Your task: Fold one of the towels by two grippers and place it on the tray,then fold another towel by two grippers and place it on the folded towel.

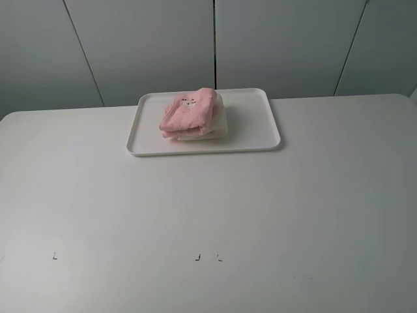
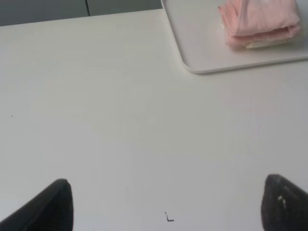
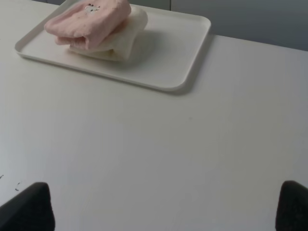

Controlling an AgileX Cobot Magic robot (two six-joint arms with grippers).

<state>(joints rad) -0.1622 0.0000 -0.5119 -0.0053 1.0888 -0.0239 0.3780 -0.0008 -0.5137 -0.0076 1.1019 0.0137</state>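
Both towels are sitting stacked on the white tray (image 1: pixel 260 130) at the far middle of the table (image 1: pixel 208 215): the folded pink towel (image 1: pixel 189 112) is lying on top of the folded cream towel (image 1: pixel 218 124), which is peeking out underneath and along the right side in the overhead view. There's a little printed face on the pink one's upper surface. Neither arm is showing up in the overhead view at all, so both are hanging back off the near edge somewhere. The left gripper (image 2: pixel 168 202) is hovering above bare table, angled so its camera is looking toward the tray's near corner, with its two dark fingertips (image 2: pixel 53 204) spread far apart and nothing between them. The right gripper (image 3: pixel 163 207) is doing the same on its side, fingertips (image 3: pixel 29 207) wide apart and holding nothing, looking across the table at the tray and the stack from well away. A few tiny dark marks (image 1: pixel 207 257) are sitting on the table surface near the front.
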